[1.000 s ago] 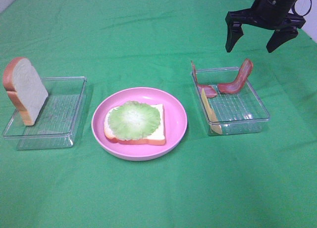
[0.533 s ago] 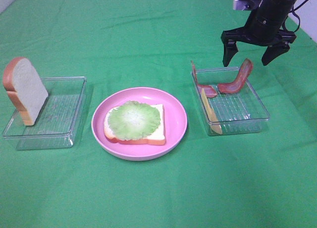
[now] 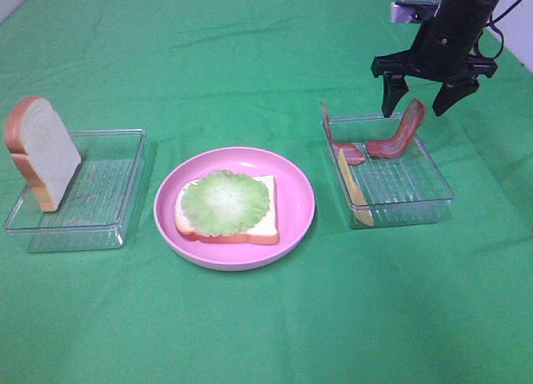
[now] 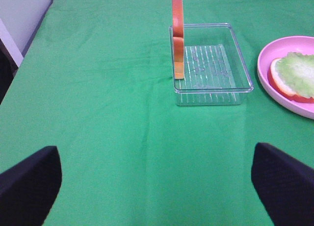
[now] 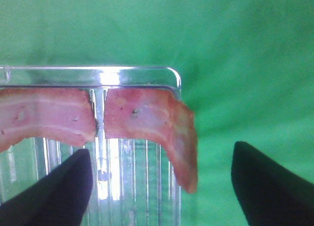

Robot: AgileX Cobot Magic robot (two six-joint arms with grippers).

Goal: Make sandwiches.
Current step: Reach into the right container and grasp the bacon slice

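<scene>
Right pincer (image 3: 415,107) hangs over the far end of the right tray (image 3: 441,202). Its jaws are well apart and hold nothing. They straddle the raised tip of a curled bacon strip (image 3: 401,132) without visibly touching it. The right wrist view shows that strip, but no fingers.

A second bacon strip (image 3: 350,153) lies beside it at the tray's far end. The yellow cheese square (image 3: 351,186) stands on edge along the tray wall nearest the plate.

Outward from there, the pink plate (image 3: 301,184) sits mid-way across the green cloth (image 3: 250,67). It carries one bread slice (image 3: 265,227) lying flat, with the lettuce leaf (image 3: 225,202) on top. Further off, the second bread slice (image 3: 42,151) stands on edge at the outer end of the left tray (image 3: 117,192). The left pincer (image 4: 157,187) hovers wide open and empty, well short of that tray.

By my reckoning the sandwich is two layers in, with the base and lettuce placed. Bacon, cheese and the top slice are left to do. Picking up the bacon looks to be the step in hand, with no grip made yet.
</scene>
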